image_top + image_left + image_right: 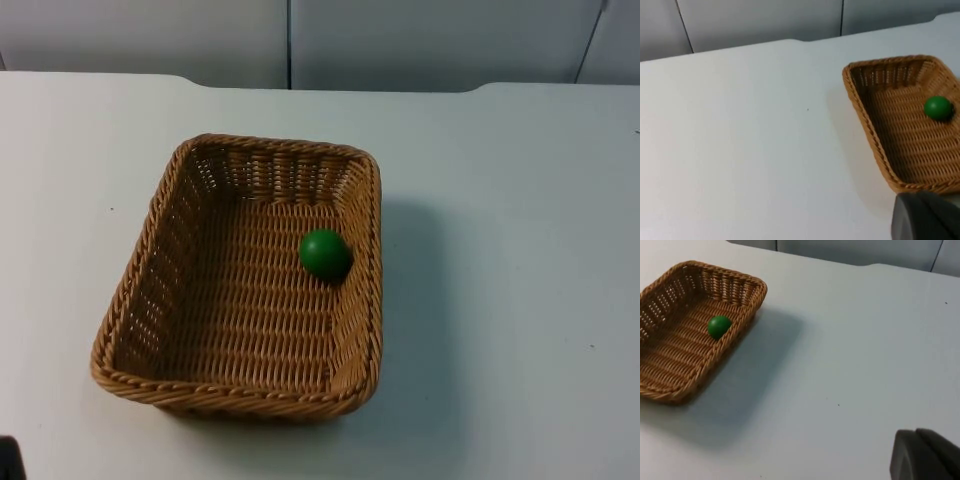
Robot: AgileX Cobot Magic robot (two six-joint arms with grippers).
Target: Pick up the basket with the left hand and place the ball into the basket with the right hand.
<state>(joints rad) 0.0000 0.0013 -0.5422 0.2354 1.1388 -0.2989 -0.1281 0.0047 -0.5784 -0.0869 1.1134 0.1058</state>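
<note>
The ball [325, 254] was seen lying in the basket [150, 290] against its right wall, mid-bench [520, 200]; the task was judged done. Both grippers were shut, holding nothing.

I count one wicker basket [205, 300] on the white table [520, 250], and one green ball [325, 254] inside it, resting against the basket's wall. That is one ball, not two; both of my wrist views show the same single ball in the same single basket. One grey partition wall [400, 40] stands at the table's far edge. Of my own fingers, I see one black fingertip [925, 217] at my left wrist and one [922, 455] at my right
</note>
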